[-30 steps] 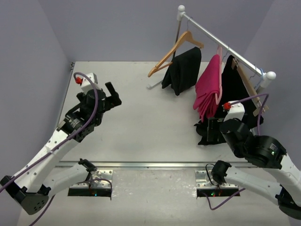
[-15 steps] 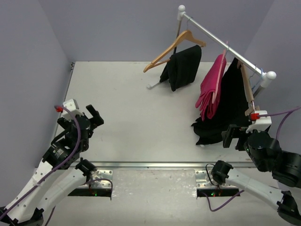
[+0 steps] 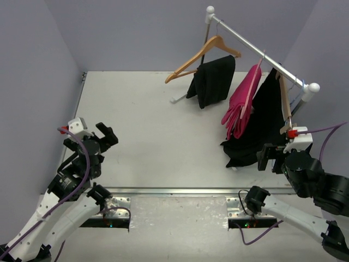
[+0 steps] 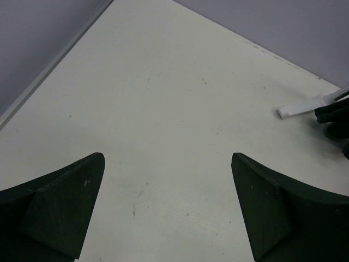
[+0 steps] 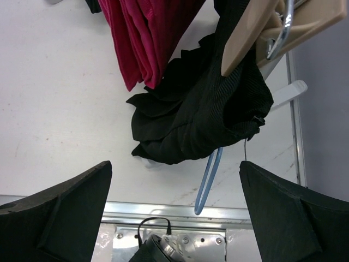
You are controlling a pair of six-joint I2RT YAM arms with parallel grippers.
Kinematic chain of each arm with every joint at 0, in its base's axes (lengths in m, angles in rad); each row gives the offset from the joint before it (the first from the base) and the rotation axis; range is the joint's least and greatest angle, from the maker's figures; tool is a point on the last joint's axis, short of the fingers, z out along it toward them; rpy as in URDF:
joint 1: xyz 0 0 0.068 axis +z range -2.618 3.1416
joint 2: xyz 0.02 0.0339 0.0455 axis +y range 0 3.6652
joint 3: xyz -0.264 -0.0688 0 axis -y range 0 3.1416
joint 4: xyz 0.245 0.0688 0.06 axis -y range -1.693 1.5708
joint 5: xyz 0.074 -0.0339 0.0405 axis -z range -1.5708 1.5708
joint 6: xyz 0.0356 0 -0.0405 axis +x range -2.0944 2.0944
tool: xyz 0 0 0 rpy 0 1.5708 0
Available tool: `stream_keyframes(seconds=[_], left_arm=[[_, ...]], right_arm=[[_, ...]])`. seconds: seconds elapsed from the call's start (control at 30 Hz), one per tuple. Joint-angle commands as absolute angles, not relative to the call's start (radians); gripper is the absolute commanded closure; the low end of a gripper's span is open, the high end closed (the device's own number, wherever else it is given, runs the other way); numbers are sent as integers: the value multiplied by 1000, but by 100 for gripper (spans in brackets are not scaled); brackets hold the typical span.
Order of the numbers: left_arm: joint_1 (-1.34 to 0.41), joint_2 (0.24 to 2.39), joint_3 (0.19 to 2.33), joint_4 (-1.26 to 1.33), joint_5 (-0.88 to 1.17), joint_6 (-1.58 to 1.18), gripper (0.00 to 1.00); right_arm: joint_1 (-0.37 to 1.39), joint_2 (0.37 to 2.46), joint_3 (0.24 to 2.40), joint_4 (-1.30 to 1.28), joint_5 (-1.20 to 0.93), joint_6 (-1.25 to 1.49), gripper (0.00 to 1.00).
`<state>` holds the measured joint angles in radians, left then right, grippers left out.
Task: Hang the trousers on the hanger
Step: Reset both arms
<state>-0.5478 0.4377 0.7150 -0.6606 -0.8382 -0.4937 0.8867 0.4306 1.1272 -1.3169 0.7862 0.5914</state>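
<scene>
The black trousers (image 3: 212,79) hang folded over the lower bar of the tan wooden hanger (image 3: 199,57), which hangs by its hook from the silver rail (image 3: 256,52) at the back. My left gripper (image 3: 105,135) (image 4: 166,164) is open over bare table at the near left, far from them. In its wrist view a black hem (image 4: 335,117) and the rack's white foot show at the right edge. My right gripper (image 3: 270,159) (image 5: 175,169) is open at the near right, with nothing between its fingers.
A magenta garment (image 3: 240,103) (image 5: 139,33) and another black garment (image 3: 256,131) (image 5: 202,114) on a flat wooden hanger (image 5: 256,33) hang right of the trousers. A blue wire hanger (image 5: 209,180) dangles below it. The rack's white foot (image 4: 305,106) rests on the table.
Both arms moved, the left to the near left, the right away from the black garment. The wooden hanger with the trousers swung slightly.
</scene>
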Motion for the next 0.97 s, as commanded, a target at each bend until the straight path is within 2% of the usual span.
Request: stream_keyframes(seconds=[0.0,0.93], left_arm=[[-531,408,700,-608,-844,-469,0],[-506,348,658,-536,-749,-412,0]], right_arm=[[888,453,1096,-1257,830,561,1],[888,366,947,-1166,852,551,1]])
